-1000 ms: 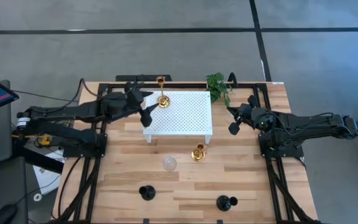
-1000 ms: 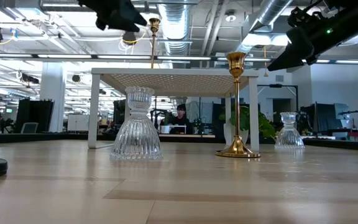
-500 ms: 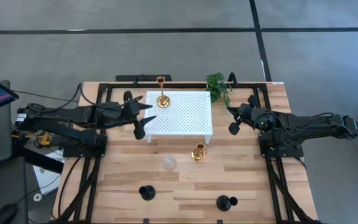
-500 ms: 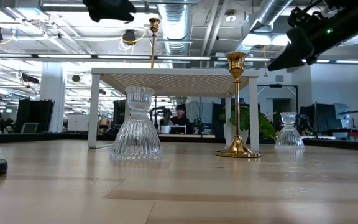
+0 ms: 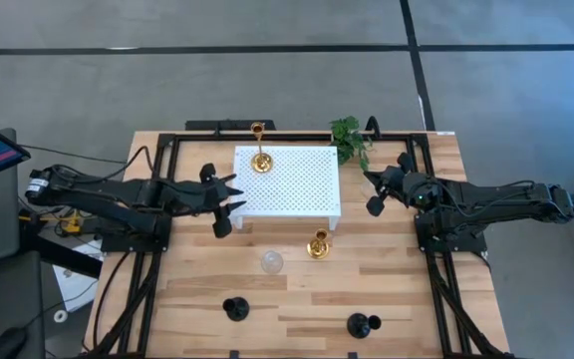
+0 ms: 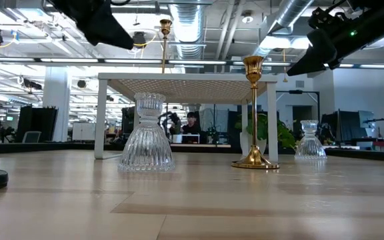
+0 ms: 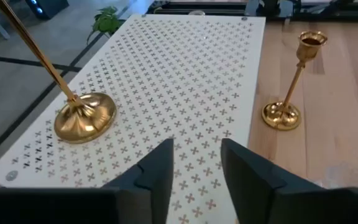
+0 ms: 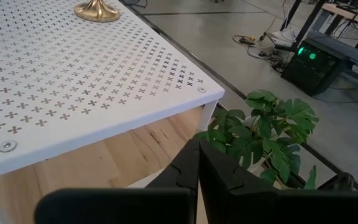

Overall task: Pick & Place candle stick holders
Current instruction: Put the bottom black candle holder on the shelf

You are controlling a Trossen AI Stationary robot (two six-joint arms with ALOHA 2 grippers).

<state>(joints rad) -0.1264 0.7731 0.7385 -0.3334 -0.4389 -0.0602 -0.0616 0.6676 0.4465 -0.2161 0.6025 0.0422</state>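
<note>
A tall gold candle stick holder stands by its round base on the white perforated stand, near the stand's far left corner; it also shows in the left wrist view. A second gold holder stands on the table in front of the stand. A clear glass holder and two black holders stand nearer the front edge. Another glass holder shows only in the low view. My left gripper is open and empty at the stand's left edge. My right gripper is shut and empty, raised to the right of the stand.
A small green plant stands at the stand's far right corner, close to my right gripper. Black frame rails run along the table's left and right sides. Bare wood lies between the front holders.
My left gripper has moved toward the table's near edge, away from the gold holder on the stand, and a little down. The holder has stayed upright on the stand.
</note>
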